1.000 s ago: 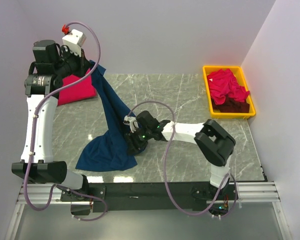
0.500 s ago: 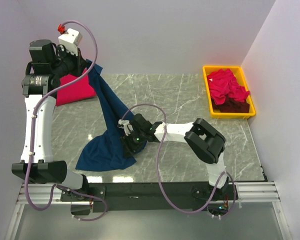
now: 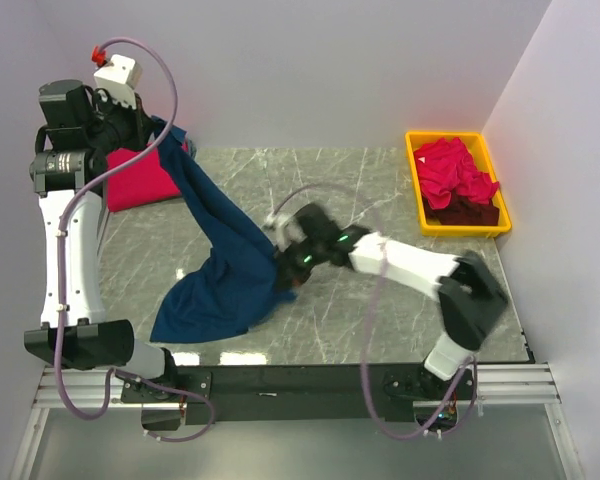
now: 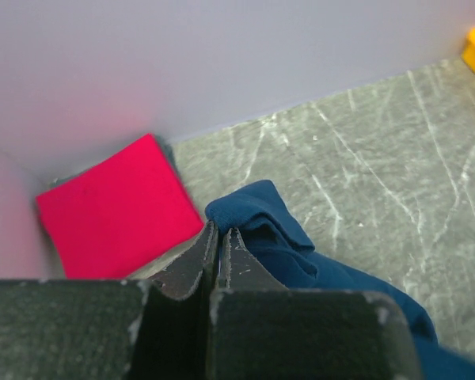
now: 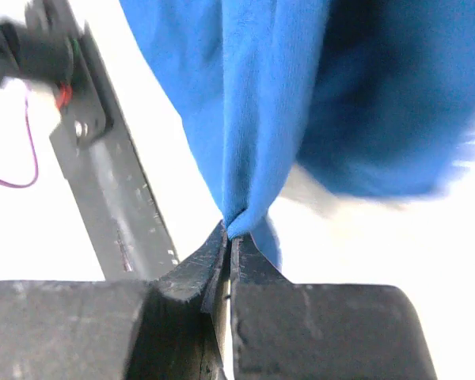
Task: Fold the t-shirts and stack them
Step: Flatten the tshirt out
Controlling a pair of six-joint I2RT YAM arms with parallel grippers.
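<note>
Navy shirt (image 3: 225,265) stretches from left hand (image 4: 219,239), pinching its corner above the red shirt (image 3: 140,182), to right hand (image 5: 228,235), pinching a fold well apart from the red shirt.

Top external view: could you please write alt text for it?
Two robot arms hold a navy t-shirt stretched over a marble table, the left gripper raised at the far left, the right gripper pinching it mid-table. A folded red-pink shirt lies far left; a yellow bin holds more.
</note>
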